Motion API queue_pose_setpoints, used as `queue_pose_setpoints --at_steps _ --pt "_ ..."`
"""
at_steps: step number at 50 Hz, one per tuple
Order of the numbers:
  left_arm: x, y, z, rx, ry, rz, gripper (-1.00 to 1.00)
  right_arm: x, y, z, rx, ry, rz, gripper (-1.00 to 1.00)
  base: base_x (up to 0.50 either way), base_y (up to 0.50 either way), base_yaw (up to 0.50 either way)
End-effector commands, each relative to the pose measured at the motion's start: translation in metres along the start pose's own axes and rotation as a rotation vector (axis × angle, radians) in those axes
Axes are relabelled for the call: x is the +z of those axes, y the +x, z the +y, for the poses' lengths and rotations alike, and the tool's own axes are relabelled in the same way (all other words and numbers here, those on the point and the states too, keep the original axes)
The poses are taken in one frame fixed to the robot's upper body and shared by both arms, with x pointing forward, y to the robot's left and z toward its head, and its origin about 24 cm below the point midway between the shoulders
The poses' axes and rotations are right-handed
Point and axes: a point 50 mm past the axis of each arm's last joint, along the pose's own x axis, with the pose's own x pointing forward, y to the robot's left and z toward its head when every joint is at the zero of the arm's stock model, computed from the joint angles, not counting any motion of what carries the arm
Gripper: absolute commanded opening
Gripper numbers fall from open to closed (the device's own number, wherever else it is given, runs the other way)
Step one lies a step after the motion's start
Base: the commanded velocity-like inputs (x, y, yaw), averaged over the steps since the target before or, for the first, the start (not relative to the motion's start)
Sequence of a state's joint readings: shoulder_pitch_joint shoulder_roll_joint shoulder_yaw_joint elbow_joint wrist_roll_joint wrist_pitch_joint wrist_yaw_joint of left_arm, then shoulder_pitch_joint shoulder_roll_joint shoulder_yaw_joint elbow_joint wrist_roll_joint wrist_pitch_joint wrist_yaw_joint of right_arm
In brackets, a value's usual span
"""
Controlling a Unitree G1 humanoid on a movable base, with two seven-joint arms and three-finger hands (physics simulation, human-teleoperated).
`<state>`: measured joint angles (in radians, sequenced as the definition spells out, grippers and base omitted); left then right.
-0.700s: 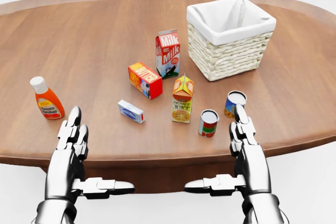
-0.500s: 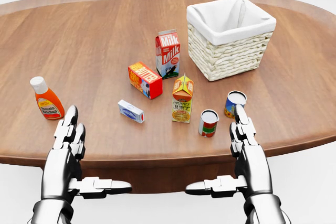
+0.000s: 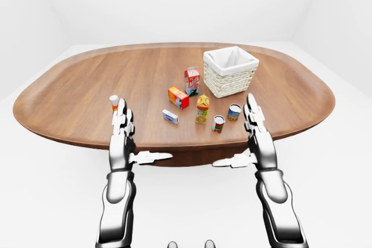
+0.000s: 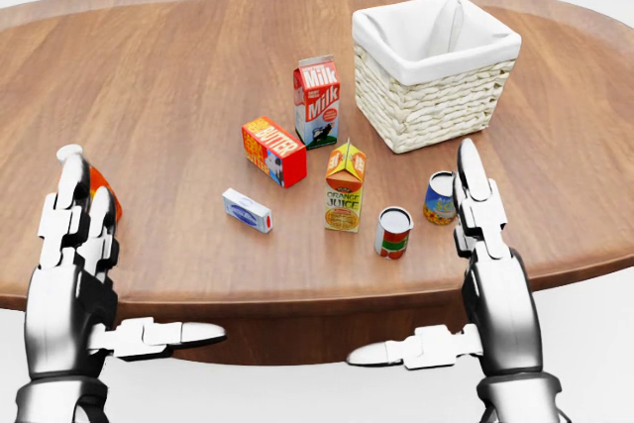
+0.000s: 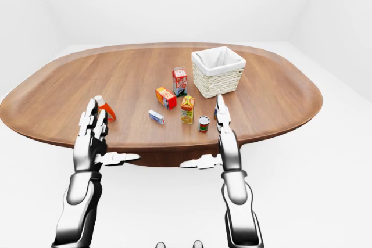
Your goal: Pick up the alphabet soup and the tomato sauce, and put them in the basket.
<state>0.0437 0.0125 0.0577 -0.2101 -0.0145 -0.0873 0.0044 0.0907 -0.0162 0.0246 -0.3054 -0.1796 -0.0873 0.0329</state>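
Note:
The alphabet soup [image 4: 438,197], a can with a blue and yellow label, stands upright below the white-lined wicker basket [image 4: 432,96]. To its left is the tomato sauce [image 4: 393,233], a can with a red and green label. My right hand [image 4: 485,255] is open with its fingers pointing up, just right of the alphabet soup, and it covers that can's right edge. Its thumb sticks out left below the table edge. My left hand [image 4: 79,250] is open at the view's left, far from both cans.
An orange ketchup bottle [image 4: 101,188] is half hidden behind my left fingers. A milk carton [image 4: 317,101], a butter box [image 4: 273,151], an orange juice carton [image 4: 344,185] and a small blue-and-white box [image 4: 247,210] lie between the hands. The table edge [image 4: 297,294] runs just beyond my palms.
Both hands have risen in the head view. The left has shifted left over the ketchup bottle, the right up and right beside the alphabet soup. The objects stay put.

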Motion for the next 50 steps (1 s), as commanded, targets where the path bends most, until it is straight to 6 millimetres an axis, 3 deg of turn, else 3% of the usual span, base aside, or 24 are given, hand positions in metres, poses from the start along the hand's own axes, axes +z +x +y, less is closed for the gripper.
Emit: queue_pose_setpoints --at_steps 1,23,50 --pt "0.0299 -0.0054 0.0048 0.035 -0.012 -0.122 1.0 0.0335 -0.0068 0.0 -0.002 -0.111 -0.129 1.0 0.0 0.0 0.0" --pt "0.033 -0.0079 0.0046 0.03 -0.018 -0.133 1.0 0.038 -0.0079 0.0001 -0.003 -0.122 -0.145 1.0 0.01 0.0 0.0" --pt "0.0294 -0.0071 0.0027 0.015 -0.028 -0.118 1.0 0.0381 -0.0081 -0.0002 -0.006 -0.124 -0.146 1.0 0.3 0.0 0.0"
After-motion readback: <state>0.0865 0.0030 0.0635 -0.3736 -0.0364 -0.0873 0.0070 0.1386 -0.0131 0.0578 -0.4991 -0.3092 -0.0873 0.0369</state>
